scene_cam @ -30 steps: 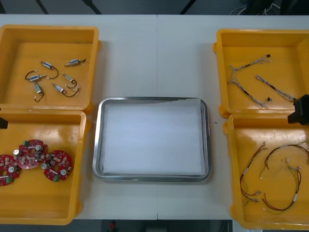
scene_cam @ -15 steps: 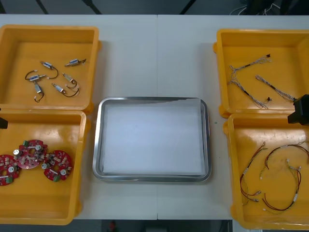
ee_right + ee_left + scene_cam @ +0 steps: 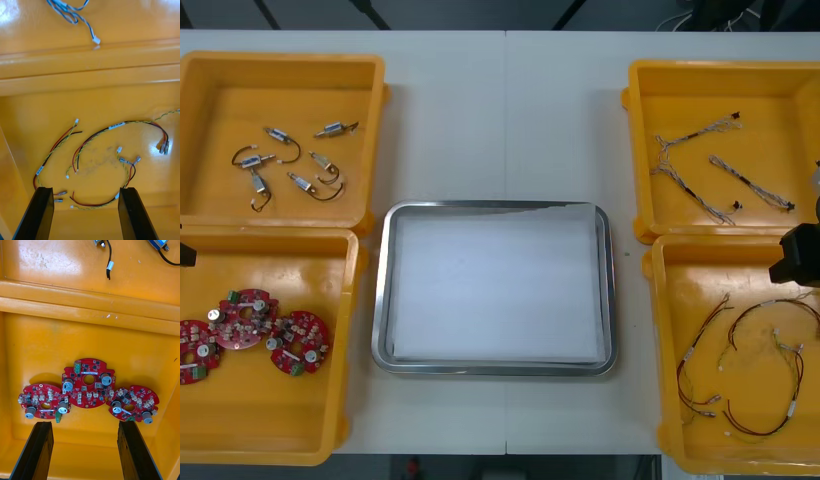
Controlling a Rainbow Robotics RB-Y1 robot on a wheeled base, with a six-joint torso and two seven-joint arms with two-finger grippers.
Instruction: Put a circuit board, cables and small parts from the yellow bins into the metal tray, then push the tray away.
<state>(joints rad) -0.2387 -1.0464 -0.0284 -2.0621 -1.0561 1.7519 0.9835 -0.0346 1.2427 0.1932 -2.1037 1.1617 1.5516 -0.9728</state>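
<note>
R hand (image 3: 86, 190) w/ two flat matte-black fingers (image 3: 41, 213), slab-shaped, squared tips, L hand (image 3: 84, 424) same

You have open room above the metal tray (image 3: 383, 290); walls of the yellow bins (image 3: 352, 330) rise close on both sides.

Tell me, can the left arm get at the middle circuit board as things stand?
Probably yes. The left end effector is open, and the middle circuit board lies uncovered straight ahead of it; two other boards lie against it.
</note>
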